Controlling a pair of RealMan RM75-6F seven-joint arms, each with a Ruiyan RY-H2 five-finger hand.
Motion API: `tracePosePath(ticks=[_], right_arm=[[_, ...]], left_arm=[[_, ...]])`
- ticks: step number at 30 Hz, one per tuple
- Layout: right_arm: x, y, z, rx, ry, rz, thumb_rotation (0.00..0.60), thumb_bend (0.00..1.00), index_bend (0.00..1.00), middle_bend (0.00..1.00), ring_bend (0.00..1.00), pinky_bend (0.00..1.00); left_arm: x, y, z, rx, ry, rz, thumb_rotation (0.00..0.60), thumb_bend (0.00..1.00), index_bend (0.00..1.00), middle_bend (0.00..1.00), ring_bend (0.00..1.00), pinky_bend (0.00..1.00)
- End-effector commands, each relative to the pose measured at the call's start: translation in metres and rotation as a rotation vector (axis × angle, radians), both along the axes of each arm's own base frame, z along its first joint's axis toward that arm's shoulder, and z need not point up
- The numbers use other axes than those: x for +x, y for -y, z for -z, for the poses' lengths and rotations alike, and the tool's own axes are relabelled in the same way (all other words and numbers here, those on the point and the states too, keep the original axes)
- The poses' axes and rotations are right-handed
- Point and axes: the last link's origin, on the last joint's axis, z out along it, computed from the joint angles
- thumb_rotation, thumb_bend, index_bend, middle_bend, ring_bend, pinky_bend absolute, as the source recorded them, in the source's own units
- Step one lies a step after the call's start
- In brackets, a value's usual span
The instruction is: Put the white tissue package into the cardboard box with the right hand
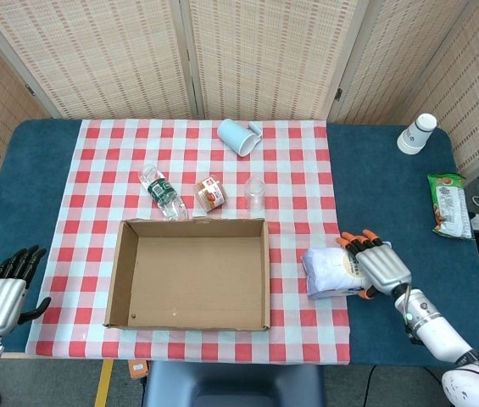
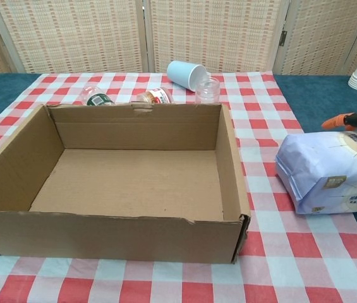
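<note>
The white tissue package (image 1: pixel 331 271) lies on the checked cloth just right of the open, empty cardboard box (image 1: pixel 197 280). In the chest view the tissue package (image 2: pixel 330 169) sits beside the right wall of the cardboard box (image 2: pixel 229 170). My right hand (image 1: pixel 376 264) lies over the package's right end, with its orange-tipped fingers spread across the top. Only the fingertips (image 2: pixel 337 121) of that hand show in the chest view, just above the package. My left hand (image 1: pixel 6 297) is open and hovers over the table's front left corner, far from the box.
Behind the box lie a water bottle (image 1: pixel 163 193), a small jar (image 1: pixel 210 193) and a clear cup (image 1: pixel 254 193). A light blue cup (image 1: pixel 237 136) lies on its side further back. A stack of paper cups (image 1: pixel 416 133) and a green snack bag (image 1: pixel 449 205) are at the right.
</note>
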Motion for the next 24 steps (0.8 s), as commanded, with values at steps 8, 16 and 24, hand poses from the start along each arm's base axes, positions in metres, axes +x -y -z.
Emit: tracePosePath(ticks=[8,16,24], right_arm=[[-0.0027,0.0038,0.0058,0.009,-0.013,0.012,0.6,0.0,0.13,0.03,0.0,0.02],[-0.0044,0.0051,0.0085,-0.014,-0.013,-0.006,0.6,0.0,0.37,0.23,0.16,0.31],[-0.008,0.0057,0.0071,-0.027,-0.01,0.003,0.6,0.0,0.5,0.31,0.26,0.42]], left_arm=[[-0.0005,0.0,0.0,-0.001,0.001,-0.002,0.6,0.28,0.0,0.0,0.0,0.13],[-0.0003,0.0,0.0007,-0.003,-0.001,-0.001,0.6,0.28,0.0,0.0,0.0,0.13],[-0.0003,-0.0001,0.0011,-0.003,-0.001,-0.001,0.6,0.28,0.0,0.0,0.0,0.13]])
